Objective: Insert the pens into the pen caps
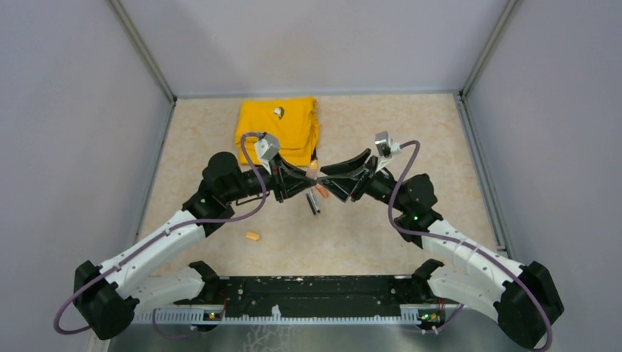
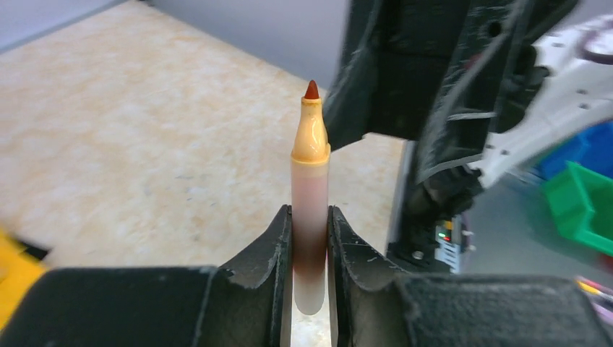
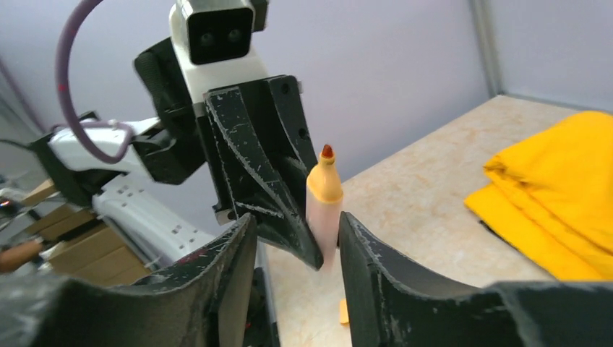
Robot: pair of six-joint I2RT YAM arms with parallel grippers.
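My left gripper [image 2: 311,233] is shut on an uncapped orange marker [image 2: 311,181], held upright with its red tip up. In the top view this marker [image 1: 314,169] sits between my left gripper [image 1: 299,180] and my right gripper [image 1: 331,180], which meet tip to tip above the table's middle. My right gripper [image 3: 293,242] is open and empty, and the held marker [image 3: 324,199] stands just beyond its fingertips. A second orange marker [image 1: 321,191] and a thin dark pen [image 1: 313,203] lie below the grippers. A light orange cap [image 1: 252,236] lies on the table, also in the right wrist view [image 3: 344,312]. The dark blue cap is not visible.
A folded yellow cloth [image 1: 279,130] lies at the back centre, with a small dark-and-silver object [image 1: 279,111] on it; the cloth also shows in the right wrist view [image 3: 564,210]. Grey walls enclose the table on three sides. Both arm bases stand on the silver-grey rail [image 1: 315,297].
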